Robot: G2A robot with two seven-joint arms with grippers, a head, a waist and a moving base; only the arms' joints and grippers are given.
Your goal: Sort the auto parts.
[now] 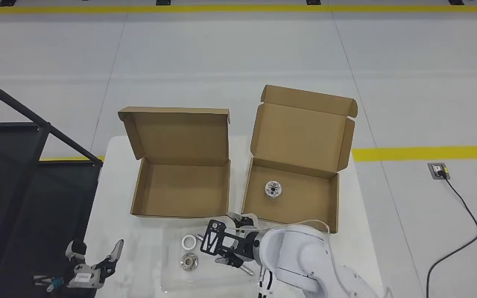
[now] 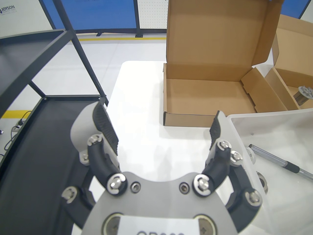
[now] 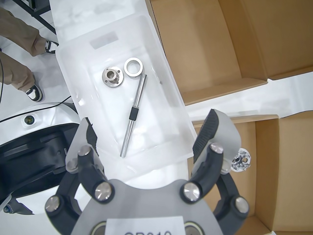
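1. The step in hand, as I read it, is the pause between picks. One hub (image 1: 273,189) lies in the right box (image 1: 305,205), and the left box (image 1: 182,190) holds nothing.
2. Three parts are left to sort, all in the tray (image 3: 171,81) on the counter (image 1: 119,201) in front of the boxes: a rod (image 3: 135,103), a ring (image 3: 133,67) and a flange (image 3: 113,76). The ring and flange lie touching or nearly so, and one end of the rod is just beside the ring.
3. My right tool (image 3: 150,125) hangs above the tray over the rod's far end, with its jaws wide apart and nothing in them.
4. My left tool (image 2: 157,113) sits at the counter's left edge beside the shelf (image 2: 36,133). It is also wide open and empty, well apart from the parts.
5. For the next move, I judge the right tool should come straight down on the rod. The jaws already stand roughly across its length, so it needs to close, then lift clear of the tray wall.
6. I cannot tell from here which box the rod belongs in.
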